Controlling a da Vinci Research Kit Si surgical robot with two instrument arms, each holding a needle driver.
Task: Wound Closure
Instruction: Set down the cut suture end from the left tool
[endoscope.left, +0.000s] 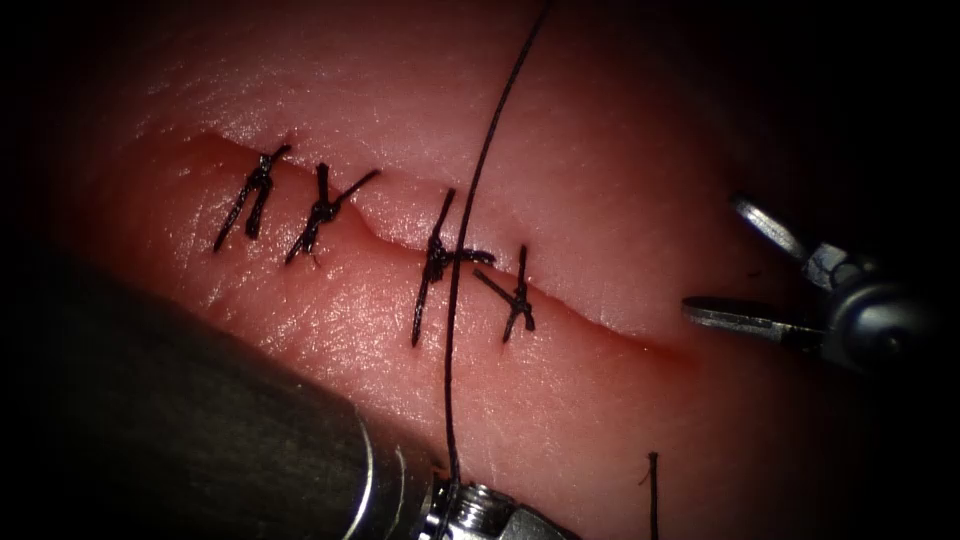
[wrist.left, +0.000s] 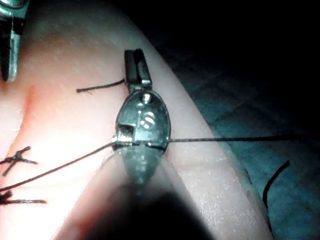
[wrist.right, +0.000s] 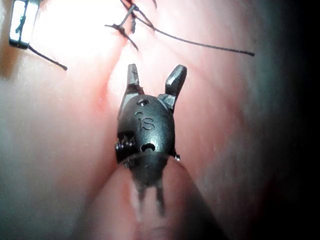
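Note:
The tissue (endoscope.left: 600, 180) has a slanting cut (endoscope.left: 640, 340) with several black knotted stitches (endoscope.left: 435, 260) across its left and middle part. My left tool (wrist.left: 136, 70) comes in from the lower left with its jaws shut on a short thread end (wrist.left: 100, 87). A long thread (endoscope.left: 470, 200) runs from above, down over the stitches, and lies across the left tool's wrist (endoscope.left: 470, 510). My right tool (endoscope.left: 715, 260) hovers off the cut's right end, jaws open (wrist.right: 155, 75) with nothing between them.
The left tool's dark shaft (endoscope.left: 200, 420) covers the lower left of the tissue. A loose thread end (endoscope.left: 652, 490) stands below the cut on the right. Thin red fluid (endoscope.left: 670, 350) lines the cut's unstitched right end.

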